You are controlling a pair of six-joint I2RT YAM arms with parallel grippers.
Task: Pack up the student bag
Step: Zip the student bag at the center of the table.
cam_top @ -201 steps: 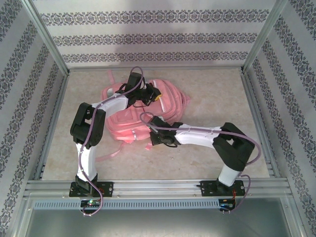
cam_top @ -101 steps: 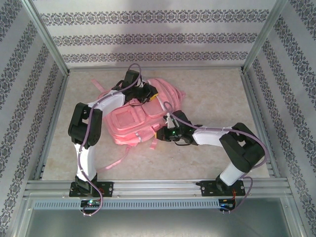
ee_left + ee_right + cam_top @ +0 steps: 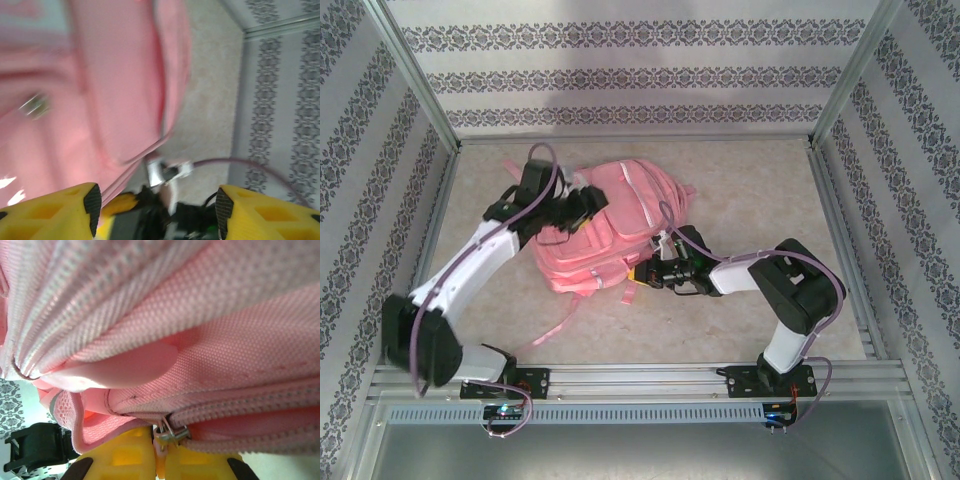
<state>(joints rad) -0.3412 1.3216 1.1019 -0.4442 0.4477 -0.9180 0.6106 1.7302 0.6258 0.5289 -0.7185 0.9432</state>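
Now, the top external view: the student bag [image 3: 615, 225] lies flat mid-table on the beige table [image 3: 750, 190], front pockets up, with a loose strap [image 3: 548, 330] trailing toward the near edge. The left gripper [image 3: 585, 205] hovers over the bag's left side. The right gripper [image 3: 642, 272] sits at the bag's near right corner, touching the fabric. Left wrist view (blurred): the yellow fingers [image 3: 75, 207] stand wide apart with nothing between them; pink bag fabric lies just beyond, bare table to the right. Right wrist view: the jaws are pressed together on the zip pull [image 3: 161, 450], a pink tab hanging from the metal slider [image 3: 171, 432]. The teeth to the slider's right are open, and fabric bunches above. Judgement: the step in hand is opening a compartment, with the right arm holding the pull and the left arm free. The next move likely calls for the left gripper to pin or pinch the fabric near the zip so the bag does not slide. Then comes a steady draw along the line of the teeth; pulling off-line risks a jam or the tab slipping out.
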